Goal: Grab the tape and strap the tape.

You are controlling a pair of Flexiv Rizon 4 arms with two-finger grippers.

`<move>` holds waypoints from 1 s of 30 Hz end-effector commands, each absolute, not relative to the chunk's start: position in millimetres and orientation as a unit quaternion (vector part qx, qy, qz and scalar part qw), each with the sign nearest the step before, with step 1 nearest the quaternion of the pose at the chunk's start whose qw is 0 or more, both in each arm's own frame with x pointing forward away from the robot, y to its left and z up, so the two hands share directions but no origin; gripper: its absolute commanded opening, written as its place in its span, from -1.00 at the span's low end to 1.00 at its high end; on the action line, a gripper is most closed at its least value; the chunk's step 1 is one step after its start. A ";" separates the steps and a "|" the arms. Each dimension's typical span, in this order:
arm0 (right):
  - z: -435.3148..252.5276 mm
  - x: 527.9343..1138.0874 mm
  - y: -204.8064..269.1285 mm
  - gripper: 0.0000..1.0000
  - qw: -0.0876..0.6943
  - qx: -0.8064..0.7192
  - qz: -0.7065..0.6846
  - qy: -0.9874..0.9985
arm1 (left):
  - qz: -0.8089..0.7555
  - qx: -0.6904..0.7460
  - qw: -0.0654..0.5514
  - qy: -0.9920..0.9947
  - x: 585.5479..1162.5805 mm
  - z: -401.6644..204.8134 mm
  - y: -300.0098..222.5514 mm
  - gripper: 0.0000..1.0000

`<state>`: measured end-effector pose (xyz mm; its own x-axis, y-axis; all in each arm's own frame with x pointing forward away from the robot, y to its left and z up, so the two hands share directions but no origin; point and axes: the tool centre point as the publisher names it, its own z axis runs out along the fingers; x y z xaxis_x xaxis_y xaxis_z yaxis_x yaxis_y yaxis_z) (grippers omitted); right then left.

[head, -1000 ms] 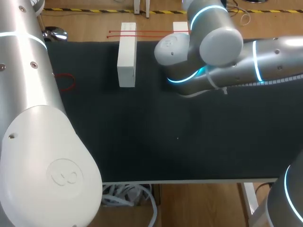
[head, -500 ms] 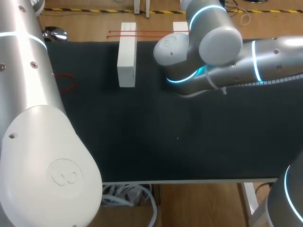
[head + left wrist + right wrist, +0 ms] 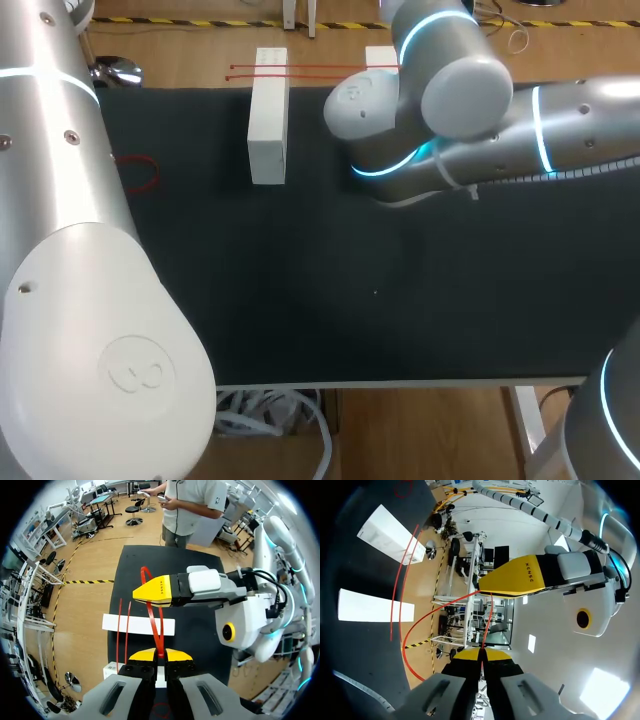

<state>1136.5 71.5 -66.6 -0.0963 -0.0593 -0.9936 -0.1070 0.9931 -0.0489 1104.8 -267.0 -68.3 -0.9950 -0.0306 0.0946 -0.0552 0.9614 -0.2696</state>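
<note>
- My left gripper (image 3: pixel 160 656) is clenching the red tape (image 3: pixel 156 630), with the white block (image 3: pixel 140 625) just ahead of it.
- My right gripper (image 3: pixel 481 656) is pinching the same tape, near that block.
- The tape is arching in a loop between them, above the block.
- My right arm (image 3: pixel 470 90) is barely shifting from a second ago; I judge I am steadying the loop, with the strapping not yet done.

red tape (image 3: pixel 310 70) across white block (image 3: pixel 268 120), right arm (image 3: pixel 450 110) beside
</note>
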 end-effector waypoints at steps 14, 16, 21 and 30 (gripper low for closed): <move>-64.9 1127.9 72.5 -1.00 0.661 -0.058 0.019 0.748 | 0.132 0.021 0.049 -0.990 1108.0 -65.3 -269.1 -1.00; -65.0 1127.5 73.1 -1.00 0.660 -0.058 0.019 0.749 | 0.132 0.021 0.049 -0.990 1108.0 -65.3 -269.1 -1.00; -64.6 1126.2 77.2 -1.00 0.660 -0.061 0.021 0.749 | 0.132 0.021 0.049 -0.990 1108.0 -65.3 -269.1 -1.00; -66.6 1123.3 82.8 -1.00 0.657 -0.066 0.024 0.750 | 0.132 0.021 0.049 -0.990 1108.0 -65.3 -269.1 -1.00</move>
